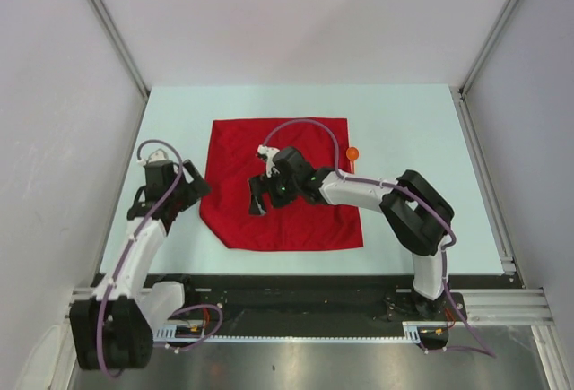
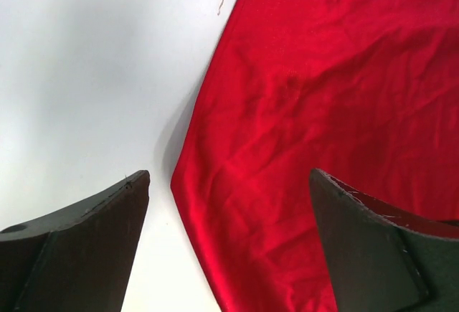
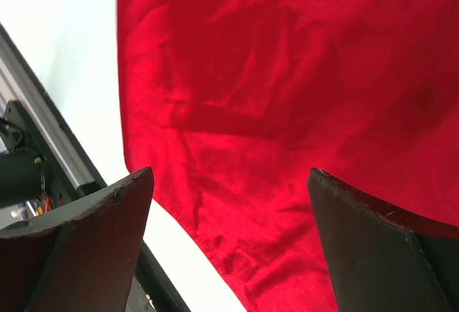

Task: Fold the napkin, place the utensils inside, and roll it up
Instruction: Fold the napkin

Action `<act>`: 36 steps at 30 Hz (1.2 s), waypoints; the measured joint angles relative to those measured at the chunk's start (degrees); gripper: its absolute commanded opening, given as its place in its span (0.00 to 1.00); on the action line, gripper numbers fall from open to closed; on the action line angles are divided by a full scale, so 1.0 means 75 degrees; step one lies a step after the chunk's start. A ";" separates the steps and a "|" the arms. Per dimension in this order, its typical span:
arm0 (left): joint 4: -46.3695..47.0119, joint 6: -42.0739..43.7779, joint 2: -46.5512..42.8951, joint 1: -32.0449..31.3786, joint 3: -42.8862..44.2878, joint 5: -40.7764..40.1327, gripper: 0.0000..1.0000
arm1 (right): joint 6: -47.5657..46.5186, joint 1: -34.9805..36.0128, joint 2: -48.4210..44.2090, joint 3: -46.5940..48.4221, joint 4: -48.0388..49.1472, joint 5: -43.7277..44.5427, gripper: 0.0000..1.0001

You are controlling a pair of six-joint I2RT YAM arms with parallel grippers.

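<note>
One napkin [image 1: 235, 152] and one spoon [image 1: 352, 154] at the napkin's right edge; the spoon is seen only from above. Left gripper [image 2: 229, 183] and right gripper [image 3: 229, 179] are held released above the napkin, nothing grasped.

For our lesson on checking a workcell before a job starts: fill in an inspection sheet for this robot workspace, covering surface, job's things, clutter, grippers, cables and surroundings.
Surface: pale table, smooth, no spills seen.
Job's things: red napkin spread flat, lightly creased, near-left corner angled off; orange spoon at its far right edge, not yet inside.
Clutter: one thread-like speck beside the napkin; nothing else seen.
Grippers: left gripper open over the napkin's left edge; right gripper open above the cloth; neither holds anything.
Cables: purple cable loops above the right arm; second purple cable follows the left arm.
Surroundings: white walls, metal frame posts, black rail at the near edge.
</note>
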 measured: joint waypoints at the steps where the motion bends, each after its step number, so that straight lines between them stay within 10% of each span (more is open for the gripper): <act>1: 0.0017 -0.0157 -0.0309 0.0000 -0.0187 0.0009 0.89 | 0.0058 -0.0029 -0.0023 -0.0050 0.0026 0.0020 0.93; 17: 0.0997 -0.1620 -0.0189 -0.0006 -0.2002 0.1105 0.68 | 0.0621 -0.0312 -0.0580 -0.1020 0.0533 0.0146 0.93; 20: 0.1326 -0.1743 -0.0023 -0.0006 -0.2130 0.1271 0.38 | 0.0662 -0.0344 -0.0624 -0.1058 0.0545 0.0184 0.94; 21: 0.1373 -0.1754 0.0003 -0.0006 -0.2139 0.1300 0.12 | 0.0676 -0.0358 -0.0635 -0.1058 0.0565 0.0204 0.93; 23: 0.1390 -0.1763 0.0006 -0.0006 -0.2136 0.1306 0.05 | 0.0679 -0.0385 -0.0653 -0.1058 0.0597 0.0233 0.94; 36: -0.0775 -0.0784 -0.1230 -0.0020 0.0029 0.1276 0.45 | 0.0933 -0.0892 -0.0082 -0.1055 0.0810 0.0595 0.93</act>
